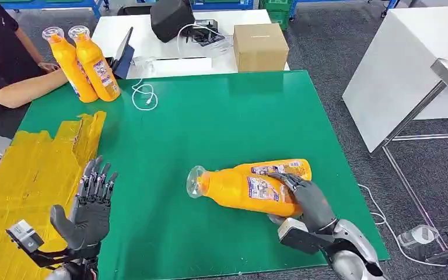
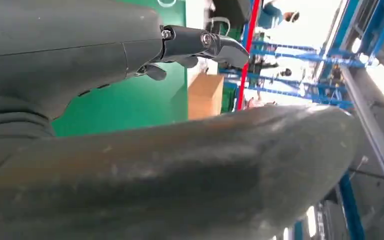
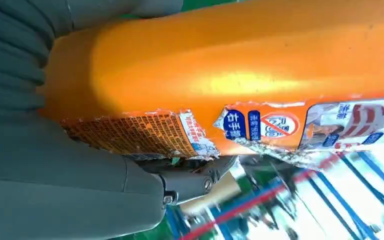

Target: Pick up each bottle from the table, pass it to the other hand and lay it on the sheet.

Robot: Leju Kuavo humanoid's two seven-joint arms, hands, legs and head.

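Torn-labelled orange bottle [image 1: 251, 185] in right hand [image 1: 306, 198]

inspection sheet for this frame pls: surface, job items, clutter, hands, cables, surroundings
Surface: green table, yellow sheet on its left side.
Job's things: one bottle lying at right, one held above the table; two upright bottles at the far left corner.
Clutter: white cable on the green.
Hands: right robot hand grips a lifted bottle; left robot hand raised, fingers apart, holding nothing.
Cables: white cable looped at the far edge.
Surroundings: cardboard box, a person's arm, white tables.

Grey carpet floor [image 1: 326, 41]; white tables behind [image 1: 151, 35] and right [image 1: 396, 64]; blue racking [image 2: 300, 90].
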